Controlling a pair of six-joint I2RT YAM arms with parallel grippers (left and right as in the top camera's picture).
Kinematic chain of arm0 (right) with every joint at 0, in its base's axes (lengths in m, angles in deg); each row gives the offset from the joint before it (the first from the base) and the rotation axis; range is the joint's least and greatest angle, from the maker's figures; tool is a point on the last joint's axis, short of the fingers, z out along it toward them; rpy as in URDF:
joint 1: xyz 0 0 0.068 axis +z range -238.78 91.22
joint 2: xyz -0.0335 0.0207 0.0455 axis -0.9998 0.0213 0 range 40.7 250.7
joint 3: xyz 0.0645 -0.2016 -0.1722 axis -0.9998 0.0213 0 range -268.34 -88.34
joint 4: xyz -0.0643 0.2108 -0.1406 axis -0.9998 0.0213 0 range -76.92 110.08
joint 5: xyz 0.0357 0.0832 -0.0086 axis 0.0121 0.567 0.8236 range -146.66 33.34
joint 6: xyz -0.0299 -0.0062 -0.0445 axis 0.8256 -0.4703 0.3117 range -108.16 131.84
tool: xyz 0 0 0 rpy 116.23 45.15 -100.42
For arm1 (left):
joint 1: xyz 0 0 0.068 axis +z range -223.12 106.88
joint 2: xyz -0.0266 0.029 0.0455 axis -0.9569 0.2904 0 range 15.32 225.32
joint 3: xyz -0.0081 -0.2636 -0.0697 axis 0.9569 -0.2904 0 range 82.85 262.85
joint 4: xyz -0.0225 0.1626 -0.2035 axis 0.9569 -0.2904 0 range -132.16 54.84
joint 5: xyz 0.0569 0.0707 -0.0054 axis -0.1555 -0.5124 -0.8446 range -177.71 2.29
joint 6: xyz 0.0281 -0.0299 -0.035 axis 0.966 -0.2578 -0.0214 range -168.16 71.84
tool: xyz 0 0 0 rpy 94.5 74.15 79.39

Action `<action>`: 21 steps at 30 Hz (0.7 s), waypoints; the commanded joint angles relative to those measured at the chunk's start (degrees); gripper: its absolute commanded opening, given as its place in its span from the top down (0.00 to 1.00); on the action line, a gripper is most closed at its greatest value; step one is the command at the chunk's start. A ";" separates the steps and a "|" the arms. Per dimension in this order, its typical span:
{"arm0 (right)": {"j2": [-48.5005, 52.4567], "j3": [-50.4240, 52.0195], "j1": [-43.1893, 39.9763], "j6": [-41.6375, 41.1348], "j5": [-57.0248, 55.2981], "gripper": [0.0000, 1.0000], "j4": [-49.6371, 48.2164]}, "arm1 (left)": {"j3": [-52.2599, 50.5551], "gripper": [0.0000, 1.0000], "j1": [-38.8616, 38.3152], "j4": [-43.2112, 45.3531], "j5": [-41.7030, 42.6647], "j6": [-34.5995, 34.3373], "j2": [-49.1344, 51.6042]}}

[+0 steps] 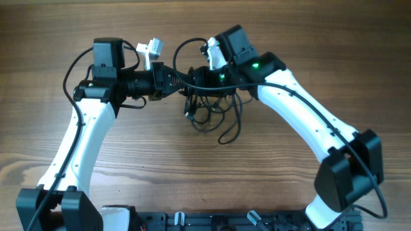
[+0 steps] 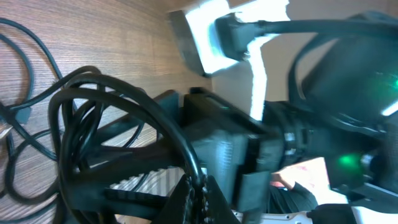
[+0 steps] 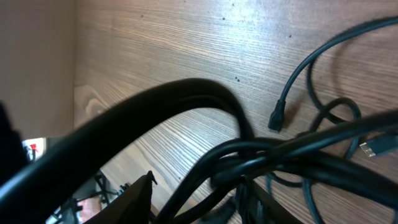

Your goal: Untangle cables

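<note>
The cables (image 1: 212, 119) lie bunched mid-table (image 1: 192, 179), between the two arms, just nearer the base than the meeting left gripper (image 1: 174, 82) and right gripper (image 1: 198, 78).

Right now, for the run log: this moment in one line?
left gripper shut on cables | right gripper unclear | cables tangled

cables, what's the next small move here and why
Probably ease the right gripper a little away from the left gripper, provided it has a strand. The left one looks shut on the cables, both sit nearly tip to tip above the tangle, and loose loops trail onto the table, so a short pull might loosen it.
</note>
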 commanded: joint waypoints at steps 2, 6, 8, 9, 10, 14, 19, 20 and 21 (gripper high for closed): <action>1.62 -0.85 0.42 -1.25 1.97 0.61 0.98 | 0.17 0.96 0.42 0.42 0.66 -0.07 -1.49; 1.62 -0.85 0.42 1.57 1.95 0.77 4.13 | 0.17 0.96 2.58 0.42 -2.27 -0.11 -1.49; 1.62 -0.85 0.28 2.67 1.90 0.82 5.03 | 0.17 0.96 4.20 0.39 -2.47 -0.09 -1.49; 1.62 -0.85 0.17 2.73 1.77 0.82 5.09 | 0.17 0.96 5.01 0.39 -2.47 -0.09 -1.49; 1.62 -0.85 0.00 2.84 1.79 0.83 5.03 | 0.17 0.96 5.66 0.37 -2.47 -0.11 -1.49; 1.57 -0.87 -0.70 4.83 3.87 0.94 4.20 | 0.17 0.96 6.73 -1.66 -5.51 -0.04 -1.49; 1.11 -0.87 -2.56 11.65 11.34 0.96 4.17 | 0.07 0.96 6.67 -11.65 -20.55 0.15 -1.25; 0.90 -0.87 -2.73 13.05 12.94 0.96 4.17 | 0.07 0.96 6.69 -13.55 -23.26 0.15 -1.22; 0.70 -0.87 -2.84 14.40 14.14 0.96 4.20 | 0.07 0.96 6.67 -15.23 -25.92 0.46 -1.22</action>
